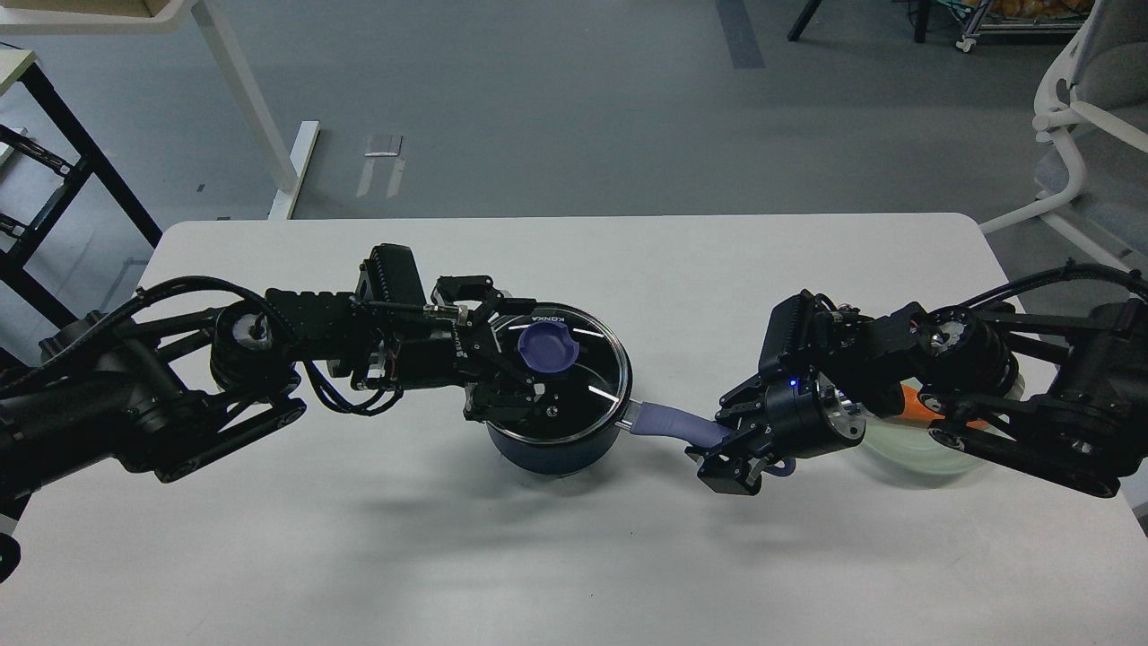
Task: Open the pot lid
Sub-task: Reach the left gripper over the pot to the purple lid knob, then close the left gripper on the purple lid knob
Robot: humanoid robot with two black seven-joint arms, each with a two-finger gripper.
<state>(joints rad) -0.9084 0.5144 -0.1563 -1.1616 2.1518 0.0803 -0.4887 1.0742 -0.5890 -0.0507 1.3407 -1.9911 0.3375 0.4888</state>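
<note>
Now left hand (518, 359) open astride lid (574, 395) knob; right hand (728, 446) clamps pot (547, 453) handle.

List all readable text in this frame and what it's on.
"KONKA": white lettering on the glass lid of the pot, seen upside down near its far rim.
White lettering on the left gripper body: too small and blurred to read.
Nothing else legible.
</note>
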